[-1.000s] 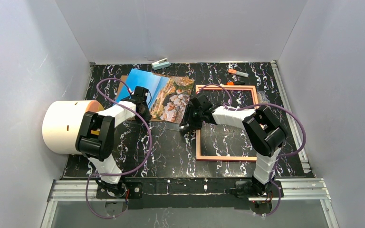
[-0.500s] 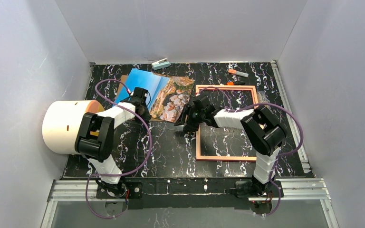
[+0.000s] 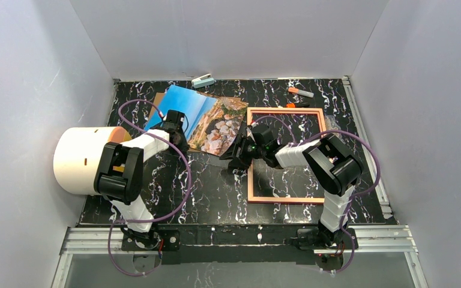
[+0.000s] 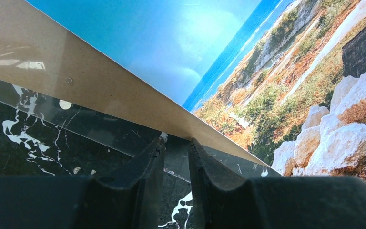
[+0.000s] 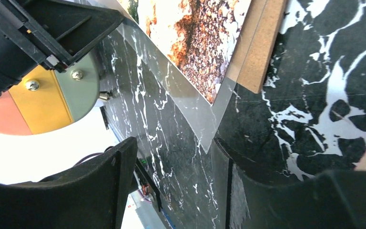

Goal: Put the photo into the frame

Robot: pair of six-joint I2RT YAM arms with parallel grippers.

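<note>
The photo (image 3: 201,114) lies face up, sky toward 10 o'clock and rocks toward 4 o'clock, resting on a brown board (image 4: 76,81) with a clear sheet (image 5: 195,105) showing past its edges. The stack sits on the black marbled surface (image 3: 216,192), outside the frame (image 3: 285,200), which lies flat at the photo's 3 o'clock with the surface visible through its opening.

The left tool (image 4: 176,143) is at the board's 6 o'clock edge, its jaws narrow with a slim gap. Nothing seems pinched between them, though the clear sheet makes that hard to judge.

The right tool (image 5: 174,157) is low by the frame's 9 o'clock rail. Its jaws are wide and hold nothing, and the sheet's corner points into the gap between them.
</note>
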